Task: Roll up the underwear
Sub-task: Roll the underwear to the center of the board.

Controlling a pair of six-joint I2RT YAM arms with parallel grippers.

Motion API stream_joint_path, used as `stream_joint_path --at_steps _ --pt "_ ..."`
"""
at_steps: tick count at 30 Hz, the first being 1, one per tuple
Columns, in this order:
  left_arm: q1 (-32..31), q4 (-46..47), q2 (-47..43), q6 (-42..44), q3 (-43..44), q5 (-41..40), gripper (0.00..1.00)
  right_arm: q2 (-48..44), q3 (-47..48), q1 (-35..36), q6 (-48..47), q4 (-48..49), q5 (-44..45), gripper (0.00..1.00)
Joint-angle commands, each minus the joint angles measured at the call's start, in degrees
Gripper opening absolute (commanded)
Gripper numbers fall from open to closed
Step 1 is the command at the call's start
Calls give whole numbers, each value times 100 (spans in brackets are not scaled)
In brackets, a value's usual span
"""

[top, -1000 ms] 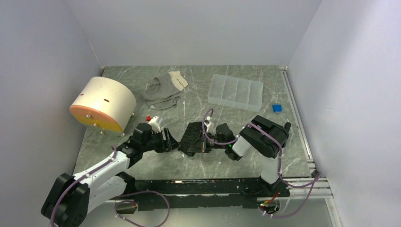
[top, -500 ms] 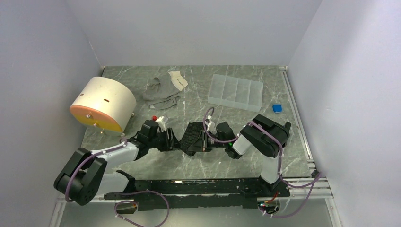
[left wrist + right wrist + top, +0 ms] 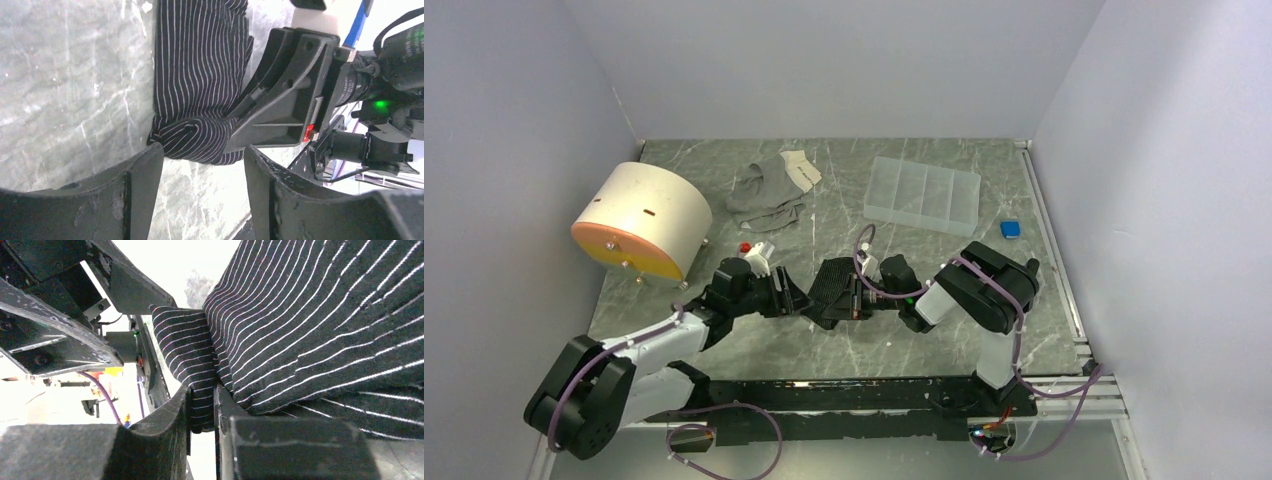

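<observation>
The underwear (image 3: 832, 288) is black with thin white stripes and lies partly rolled at the table's front middle. It also shows in the left wrist view (image 3: 200, 75) and the right wrist view (image 3: 320, 325). My right gripper (image 3: 854, 297) is shut on a fold of the rolled end; in its wrist view (image 3: 202, 410) the cloth is pinched between the jaws. My left gripper (image 3: 792, 298) is open and empty just left of the roll, its fingers (image 3: 142, 185) apart from the cloth.
A cream cylinder with an orange face (image 3: 639, 222) lies at the left. A grey and white cloth pile (image 3: 772, 187) sits at the back. A clear divided tray (image 3: 921, 193) and a small blue object (image 3: 1010, 229) are at the back right.
My left gripper has moved slightly forward and right, towards the roll. My right gripper still holds the rolled end, and has hardly moved.
</observation>
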Motion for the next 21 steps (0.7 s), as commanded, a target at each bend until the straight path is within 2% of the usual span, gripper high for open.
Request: stream_joint_path --at_steps 1,6,9,14,18,21 --pt "-34 541 82 -135 15 13 65 279 -86 -15 -166 -606 200 14" --pt "-36 458 867 -58 217 -93 54 237 -101 -46 -172 -621 181 16" --pt "-53 404 1068 -41 210 -193 52 199 -106 -66 -151 -614 184 18" --pt "-100 -175 1341 144 437 -642 54 -113 -98 -78 -233 -643 58 34" --pt "-154 -545 1534 282 632 -890 53 -700 147 -77 -768 -1572 208 46" --pt "-186 -757 1604 349 731 -1038 53 -1213 376 -72 -1385 -2680 582 49"
